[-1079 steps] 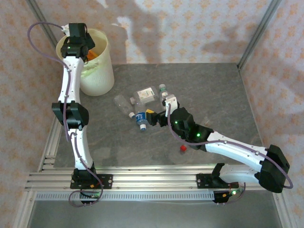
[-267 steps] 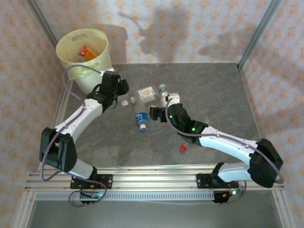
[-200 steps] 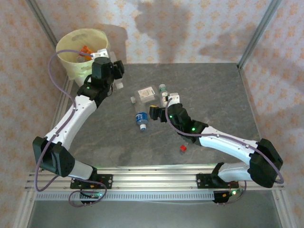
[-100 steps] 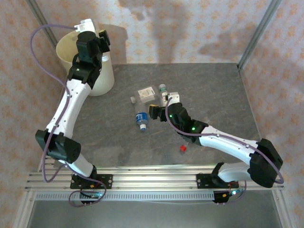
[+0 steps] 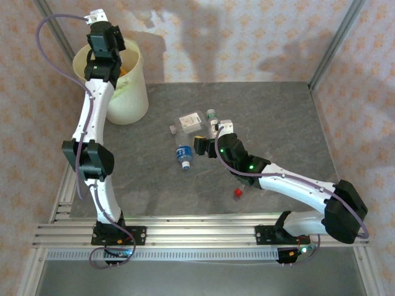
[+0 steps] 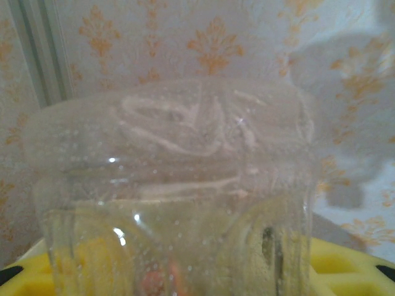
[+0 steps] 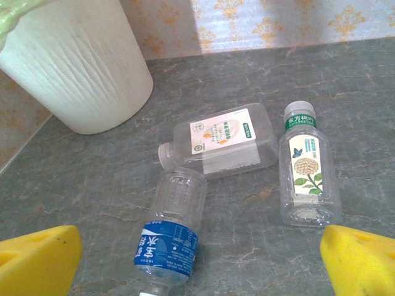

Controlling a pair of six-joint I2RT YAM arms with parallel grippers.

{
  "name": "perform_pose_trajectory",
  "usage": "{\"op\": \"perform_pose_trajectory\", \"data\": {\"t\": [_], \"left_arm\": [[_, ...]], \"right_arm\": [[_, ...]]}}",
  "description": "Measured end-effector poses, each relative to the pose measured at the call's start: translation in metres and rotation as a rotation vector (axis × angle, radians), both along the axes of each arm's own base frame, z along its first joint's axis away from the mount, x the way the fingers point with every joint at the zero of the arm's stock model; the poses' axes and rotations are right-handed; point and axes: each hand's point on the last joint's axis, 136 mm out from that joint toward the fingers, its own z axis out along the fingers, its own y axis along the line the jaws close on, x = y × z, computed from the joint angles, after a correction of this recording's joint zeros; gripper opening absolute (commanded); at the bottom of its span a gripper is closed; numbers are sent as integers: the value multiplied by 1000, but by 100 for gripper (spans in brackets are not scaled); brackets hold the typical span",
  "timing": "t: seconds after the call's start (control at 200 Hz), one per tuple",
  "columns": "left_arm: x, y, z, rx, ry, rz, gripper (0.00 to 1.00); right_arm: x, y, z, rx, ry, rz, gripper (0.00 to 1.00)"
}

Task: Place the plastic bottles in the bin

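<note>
While my left arm reaches up over the bin [image 5: 126, 98], the left hand [image 6: 185, 277] is clamped narrow on a clear bottle [image 6: 179, 185]. Its ribbed body sits between the yellow pads [image 6: 345, 268] and blocks most of that wrist view. From above, I see that hand high over the bin's rim, at the far left corner of the table [image 5: 278, 117]. My right hand [image 5: 207, 139] is spread wide and holds nothing, low over the middle of the table. Just ahead of it lie three bottles. A blue-label bottle [image 7: 173, 234] is on its side nearest the hand. A flat bottle [image 7: 219, 145] with a white and orange label lies close against its far end, and a green-cap bottle [image 7: 308, 169] is just beside that on the right. The small red cap of a clear bottle, mostly hidden under my right arm, shows nearer the bases.
</note>
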Motion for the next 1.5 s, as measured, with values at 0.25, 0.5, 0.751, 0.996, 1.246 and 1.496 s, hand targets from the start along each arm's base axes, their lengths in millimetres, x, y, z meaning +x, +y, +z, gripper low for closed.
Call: {"op": "perform_pose_trajectory", "data": {"t": [0.25, 0.5, 0.751, 0.996, 1.246, 1.496], "left_arm": [[32, 16, -45, -26, 117, 22, 60], [37, 31, -72, -69, 166, 74, 85], [36, 39, -68, -122, 140, 80, 93], [38, 31, -72, -183, 141, 44, 100], [38, 21, -84, -292, 151, 14, 100], [35, 6, -100, -434, 181, -25, 100]], "right_arm": [[-1, -6, -1, -17, 4, -17, 99], [-1, -8, 2, -15, -3, -26, 99], [-1, -9, 4, -11, -6, -26, 99], [-1, -9, 4, -11, -7, -27, 99], [6, -20, 3, 19, 13, -89, 99], [24, -53, -33, -27, 144, -184, 99]]}}
